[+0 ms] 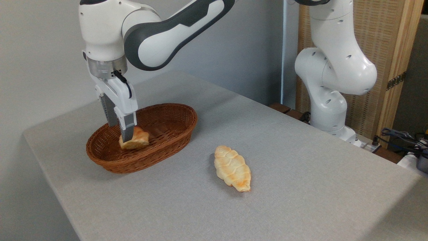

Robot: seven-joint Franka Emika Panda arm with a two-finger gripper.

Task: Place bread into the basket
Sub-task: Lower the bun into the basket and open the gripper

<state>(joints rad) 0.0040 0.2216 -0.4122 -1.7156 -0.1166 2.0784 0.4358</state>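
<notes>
The table (pixel 301 174), covered in grey cloth, is carrying every item under review. The robot arm (pixel 174 23) is reaching over it from the right side and pointing its wrist straight down above the basket (pixel 174 129). The basket is lying with its long axis running from lower left to upper right. To the right of the basket, well apart from it, a pale braided loaf (pixel 232 168) is lying on the cloth, its length running from upper left to lower right. The gripper (pixel 124 135) is hanging inside the basket's left half; both fingers are showing, with an open gap between them. The bread (pixel 136 140) is sitting on the basket floor, touching the front finger's right side, tilted, its longer side running roughly left to right.
</notes>
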